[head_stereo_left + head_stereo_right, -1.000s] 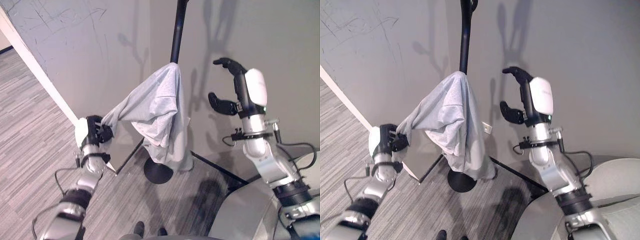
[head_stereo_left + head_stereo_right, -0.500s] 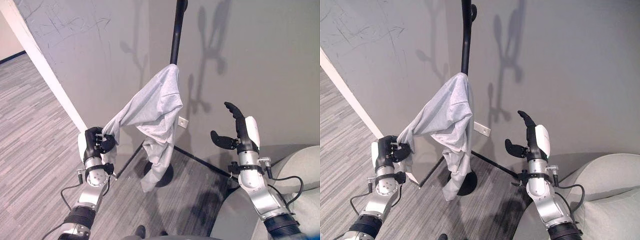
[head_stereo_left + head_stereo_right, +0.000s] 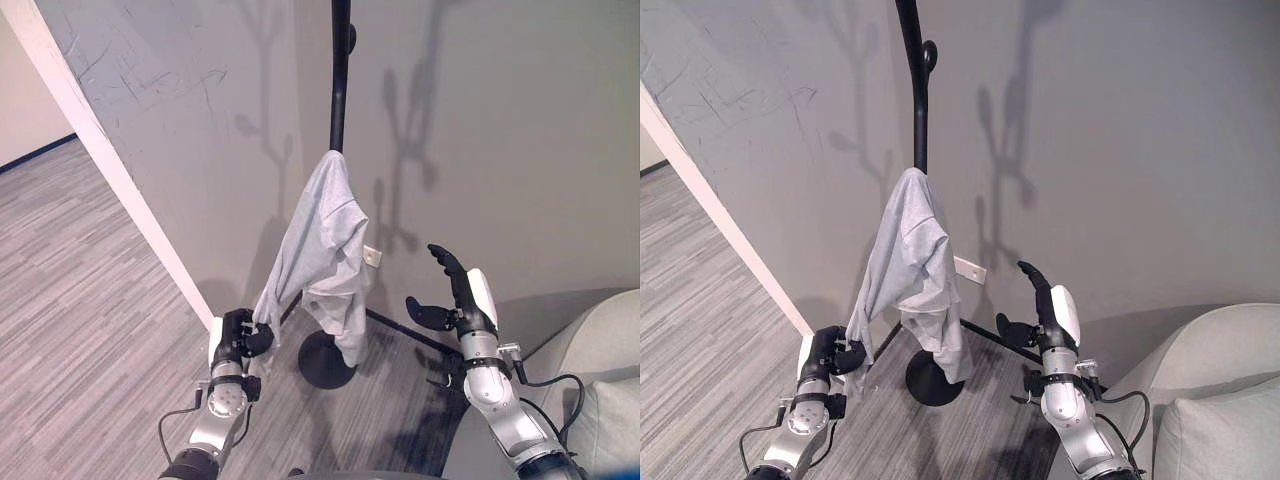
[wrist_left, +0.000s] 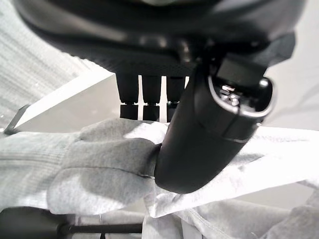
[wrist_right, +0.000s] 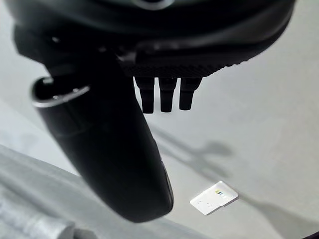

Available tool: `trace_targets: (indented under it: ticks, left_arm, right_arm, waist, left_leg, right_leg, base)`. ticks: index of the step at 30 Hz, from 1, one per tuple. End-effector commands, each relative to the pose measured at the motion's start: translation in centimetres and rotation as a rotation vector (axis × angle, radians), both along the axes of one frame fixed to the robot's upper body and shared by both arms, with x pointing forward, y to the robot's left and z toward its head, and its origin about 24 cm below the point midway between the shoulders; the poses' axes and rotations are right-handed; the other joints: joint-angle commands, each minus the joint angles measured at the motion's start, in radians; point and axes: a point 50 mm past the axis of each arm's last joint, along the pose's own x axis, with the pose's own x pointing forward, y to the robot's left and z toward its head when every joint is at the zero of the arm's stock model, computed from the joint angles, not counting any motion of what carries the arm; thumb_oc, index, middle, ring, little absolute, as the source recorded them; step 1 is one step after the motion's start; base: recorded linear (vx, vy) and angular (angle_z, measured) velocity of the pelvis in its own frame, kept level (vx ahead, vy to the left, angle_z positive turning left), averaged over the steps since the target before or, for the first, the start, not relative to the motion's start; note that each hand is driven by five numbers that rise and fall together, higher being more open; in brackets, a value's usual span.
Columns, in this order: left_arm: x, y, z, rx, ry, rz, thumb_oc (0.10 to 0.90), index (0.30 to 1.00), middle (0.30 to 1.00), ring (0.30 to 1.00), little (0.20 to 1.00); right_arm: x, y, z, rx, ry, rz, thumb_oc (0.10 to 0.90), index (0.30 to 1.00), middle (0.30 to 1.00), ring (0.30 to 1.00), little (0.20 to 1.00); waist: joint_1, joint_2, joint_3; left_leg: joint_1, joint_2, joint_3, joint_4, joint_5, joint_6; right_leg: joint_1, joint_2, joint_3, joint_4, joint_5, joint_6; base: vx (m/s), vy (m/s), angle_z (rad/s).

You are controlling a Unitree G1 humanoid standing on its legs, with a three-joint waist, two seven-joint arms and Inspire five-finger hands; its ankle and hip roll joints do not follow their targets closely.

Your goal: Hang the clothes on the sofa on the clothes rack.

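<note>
**One grey garment on the rack, its lower corner pinched in your left hand**

One grey garment (image 3: pixel 325 240) hangs from a peg partway up the black clothes rack (image 3: pixel 340 90), which stands against the grey wall. Its long axis runs almost straight down the pole, and a narrow tail of cloth trails down and to the robot's left, ending in your left hand (image 3: pixel 240 338).

Your left hand sits low, though well above the floor and just left of the rack's round base (image 3: pixel 325 360). In the left wrist view, the thumb (image 4: pixel 209 134) and fingers press a fold of the grey cloth between them, so that hand is pinching the garment's lower corner.

Your right hand (image 3: pixel 1045 315) is raised on the other side of the rack, well apart from the cloth, its fingers spread and holding nothing. Part of a pale sofa (image 3: pixel 1210 400) shows behind it.

The garment lies up and to the right of your left hand. Letting go looks like all that remains, and the cloth should then swing back toward the pole.
</note>
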Motion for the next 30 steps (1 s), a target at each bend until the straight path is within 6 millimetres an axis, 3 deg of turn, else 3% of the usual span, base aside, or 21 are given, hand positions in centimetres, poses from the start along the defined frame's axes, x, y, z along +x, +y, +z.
trace_targets:
  ticks: [1, 10, 15, 16, 22, 25, 26, 27, 28, 30]
  left_arm:
    - [-1.1, 1.7, -1.4, 0.077, 0.079, 0.001, 0.4, 0.3, 0.3, 0.3, 0.3]
    - [-2.7, 1.6, -3.5, 0.107, 0.214, -0.047, 0.4, 0.3, 0.3, 0.3, 0.3]
    - [-5.6, 1.3, -6.2, 0.138, 0.422, -0.081, 0.4, 0.3, 0.3, 0.3, 0.3]
    - [-7.2, 1.2, -7.2, 0.145, 0.512, -0.09, 0.4, 0.3, 0.3, 0.3, 0.3]
    - [-10.4, 1.2, -8.6, 0.181, 0.661, -0.132, 0.4, 0.3, 0.3, 0.3, 0.3]
    - [-10.4, 1.4, -8.5, 0.192, 0.647, -0.132, 0.4, 0.3, 0.3, 0.3, 0.3]
    - [-10.1, 1.5, -8.4, 0.196, 0.626, -0.127, 0.629, 0.644, 0.644, 0.644, 0.644]
    - [-9.6, 1.6, -8.1, 0.194, 0.594, -0.118, 0.761, 0.841, 0.841, 0.841, 0.841]
    - [-9.6, 1.6, -8.1, 0.194, 0.594, -0.118, 0.8, 0.9, 0.9, 0.9, 0.9]
    - [-8.8, 1.8, -7.7, 0.179, 0.553, -0.097, 0.8, 0.9, 0.9, 0.9, 0.9]
  right_arm:
    - [1.4, -0.3, 2.9, 0.03, -0.169, 0.0, 0.8, 0.9, 0.9, 0.9, 0.9]
    - [1.6, 0.3, 2.6, 0.037, -0.15, 0.034, 0.8, 0.9, 0.9, 0.9, 0.9]
    - [1.8, 0.9, 2.5, 0.048, -0.14, 0.068, 0.8, 0.9, 0.9, 0.9, 0.9]
    - [1.8, 1.2, 2.5, 0.052, -0.135, 0.084, 0.8, 0.9, 0.9, 0.9, 0.9]
    - [1.7, 1.1, 2.9, 0.044, -0.143, 0.102, 0.8, 0.9, 0.9, 0.9, 0.9]
    - [1.4, 0.8, 2.8, 0.048, -0.142, 0.093, 0.8, 0.9, 0.9, 0.9, 0.9]
    - [1.4, 0.8, 2.8, 0.046, -0.141, 0.09, 0.8, 0.9, 0.9, 0.9, 0.9]
    - [1.3, 0.7, 2.8, 0.046, -0.141, 0.089, 0.8, 0.9, 0.9, 0.9, 0.9]
    - [1.3, 0.7, 2.8, 0.046, -0.141, 0.089, 0.8, 0.9, 0.9, 0.9, 0.9]
    - [1.3, 0.7, 2.7, 0.048, -0.143, 0.082, 0.8, 0.9, 0.9, 0.9, 0.9]
  waist:
    - [0.028, -0.04, -0.065]
    - [0.029, -0.042, -0.06]
    - [0.024, -0.039, -0.059]
    - [0.022, -0.037, -0.059]
    - [0.024, -0.039, -0.058]
    - [0.027, -0.04, -0.055]
    - [0.029, -0.042, -0.055]
    - [0.032, -0.045, -0.054]
    - [0.032, -0.045, -0.054]
    - [0.035, -0.047, -0.053]
  left_leg:
    - [0.018, -0.053, -0.003, 0.008, -0.136, 0.072]
    - [0.024, -0.052, -0.008, 0.008, -0.136, 0.07]
    - [0.026, -0.051, -0.008, 0.008, -0.137, 0.069]
    - [0.032, -0.049, -0.008, 0.008, -0.142, 0.07]
    - [0.027, -0.048, -0.007, 0.008, -0.14, 0.068]
    - [0.032, -0.047, -0.011, 0.008, -0.146, 0.068]
    - [0.029, -0.048, -0.012, 0.008, -0.141, 0.067]
    - [0.027, -0.049, -0.015, 0.008, -0.141, 0.066]
    - [0.027, -0.049, -0.016, 0.008, -0.141, 0.066]
    - [0.027, -0.049, -0.019, 0.008, -0.14, 0.066]
  right_leg:
    - [-0.04, -0.002, -0.007, 0.009, -0.059, 0.006]
    - [-0.035, -0.001, -0.012, 0.009, -0.063, 0.006]
    - [-0.034, -0.001, -0.013, 0.009, -0.065, 0.006]
    - [-0.03, 0.0, -0.013, 0.009, -0.069, 0.005]
    - [-0.034, -0.001, -0.013, 0.009, -0.069, 0.005]
    - [-0.03, -0.001, -0.018, 0.009, -0.074, 0.004]
    - [-0.033, -0.002, -0.019, 0.009, -0.072, 0.004]
    - [-0.033, -0.002, -0.02, 0.009, -0.074, 0.004]
    - [-0.033, -0.002, -0.02, 0.009, -0.074, 0.004]
    - [-0.033, -0.002, -0.023, 0.009, -0.075, 0.003]
  base:
    - [0.0, 0.0, 0.0]
    - [0.0, 0.0, 0.0]
    - [0.01, -0.001, 0.0]
    - [0.0, 0.0, 0.0]
    - [0.01, -0.002, 0.0]
    - [0.03, -0.003, 0.0]
    - [0.0, 0.0, 0.0]
    - [0.0, -0.011, 0.04]
    - [0.01, -0.012, 0.07]
    - [0.01, -0.017, 0.06]
